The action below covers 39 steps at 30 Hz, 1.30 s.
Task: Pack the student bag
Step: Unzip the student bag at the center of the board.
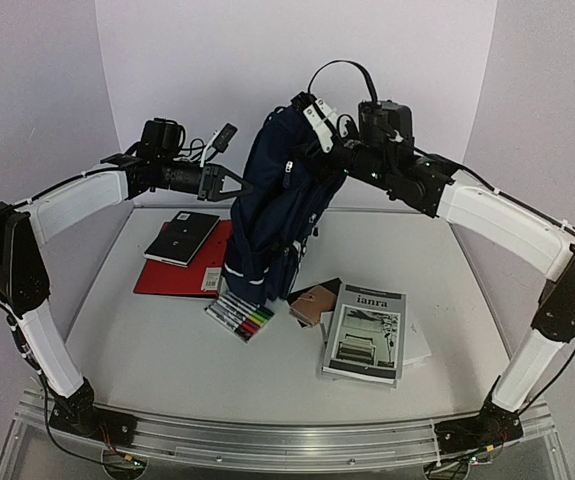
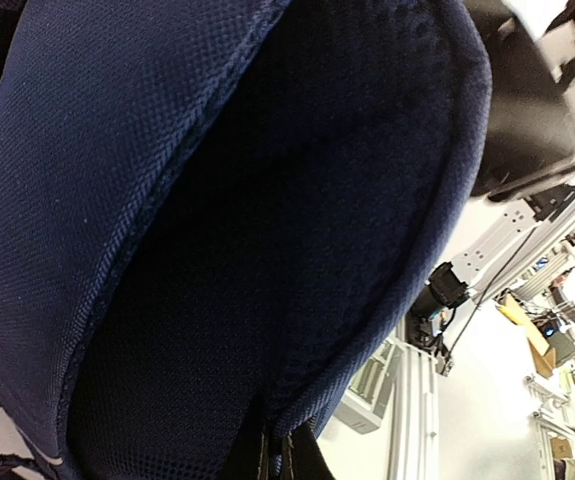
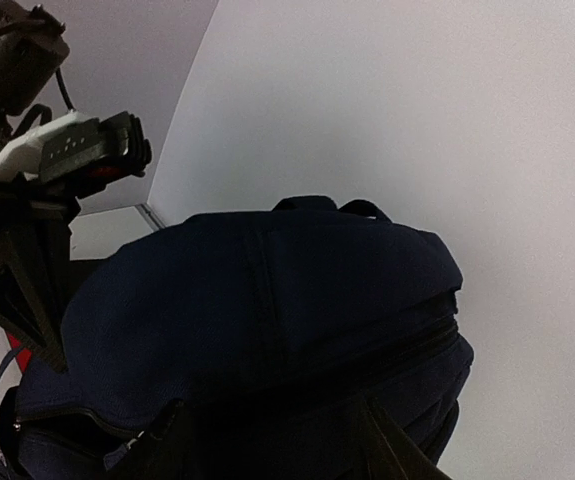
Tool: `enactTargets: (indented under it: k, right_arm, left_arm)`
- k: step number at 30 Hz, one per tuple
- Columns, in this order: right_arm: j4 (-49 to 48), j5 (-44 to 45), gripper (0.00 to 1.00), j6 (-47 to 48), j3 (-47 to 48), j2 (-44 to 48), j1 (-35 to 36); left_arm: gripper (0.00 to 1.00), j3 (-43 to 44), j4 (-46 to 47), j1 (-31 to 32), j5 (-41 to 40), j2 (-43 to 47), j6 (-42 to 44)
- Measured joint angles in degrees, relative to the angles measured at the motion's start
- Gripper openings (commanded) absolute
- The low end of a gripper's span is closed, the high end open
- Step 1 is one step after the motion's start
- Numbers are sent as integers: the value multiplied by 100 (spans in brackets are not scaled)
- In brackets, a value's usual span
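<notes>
The student bag (image 2: 217,200) stood upright on the table (image 1: 147,350). Our left gripper (image 2: 279,450) pinched its rim. Our right gripper (image 3: 277,440) was open above it. A grey book (image 1: 367,332), pens (image 1: 240,316) and a red folder (image 1: 179,272) lay outside, so we thought packing had barely begun.

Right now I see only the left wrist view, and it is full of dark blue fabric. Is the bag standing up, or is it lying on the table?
Observer: The student bag stands upright on the table, between the two arms.
Operator: Which things are not yet packed?
Observer: A red folder with a black notebook partly on it, a set of markers and a grey booklet lie on the table beside the bag.
Operator: Where is the right pincer?
Observer: The right pincer is at the top of the bag, with its jaws apart.
</notes>
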<state>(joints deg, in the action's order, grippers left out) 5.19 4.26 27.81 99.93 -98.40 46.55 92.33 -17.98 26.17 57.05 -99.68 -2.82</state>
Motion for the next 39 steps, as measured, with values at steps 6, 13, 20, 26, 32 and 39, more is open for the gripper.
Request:
enactTargets:
  k: [6, 13, 20, 26, 32, 39]
  right_arm:
    - [-329, 5, 70, 603, -869, 439, 97]
    - [-909, 683, 76, 1411, -1288, 587, 568]
    - [-1224, 1241, 76, 1961, -1709, 630, 918]
    - [-1294, 1797, 77, 2408, -1872, 682, 1127]
    - [-1446, 2421, 77, 2677, -1864, 584, 1248]
    - [-1767, 3017, 76, 3032, -1753, 155, 1322]
  left_arm:
    - [0, -2, 286, 2, 404, 0, -452]
    - [0, -2, 586, 2, 686, 0, -804]
    - [0, 0, 625, 2, 781, -2, -931]
    - [0, 0, 646, 15, 793, -2, -968]
    - [0, 2, 664, 15, 824, -2, -986]
    - [0, 2, 676, 13, 837, -2, -1057]
